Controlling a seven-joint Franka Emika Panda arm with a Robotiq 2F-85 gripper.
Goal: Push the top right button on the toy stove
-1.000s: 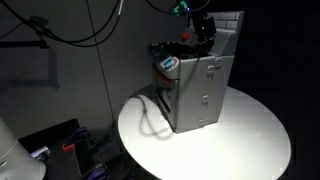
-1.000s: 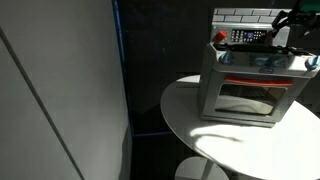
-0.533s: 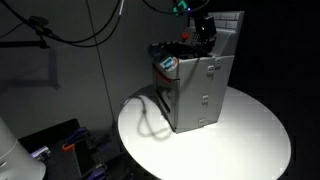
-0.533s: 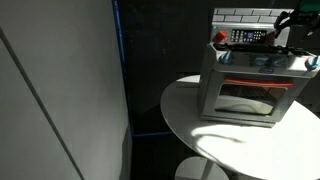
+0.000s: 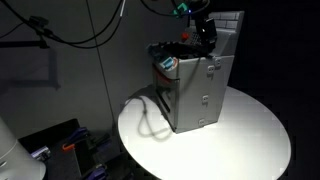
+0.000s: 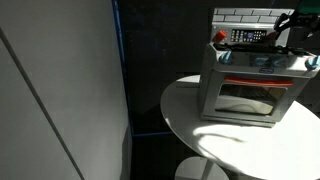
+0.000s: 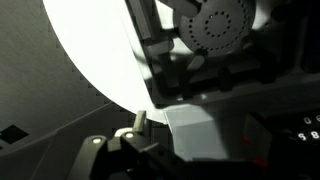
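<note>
Both exterior views, pincer (image 5: 205,38) above toy stove (image 5: 200,95), its opening cannot be told, oven door (image 6: 245,98) shut

toy stove (image 5: 205,90): 1 | round white table (image 5: 250,140): 1 | robot arm (image 5: 204,30): 1

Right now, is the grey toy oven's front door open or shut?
Shut: the front door lies flush with the grey plastic toy oven.

The room is dark, and only a round white table (image 5: 250,140) is brightly lit. Black cables (image 5: 95,25) hang in front of a dark wall behind its far left edge. In an exterior view a large grey panel (image 6: 60,90) fills the left side, with a thin bluish strip (image 6: 115,60) along its right edge.
</note>
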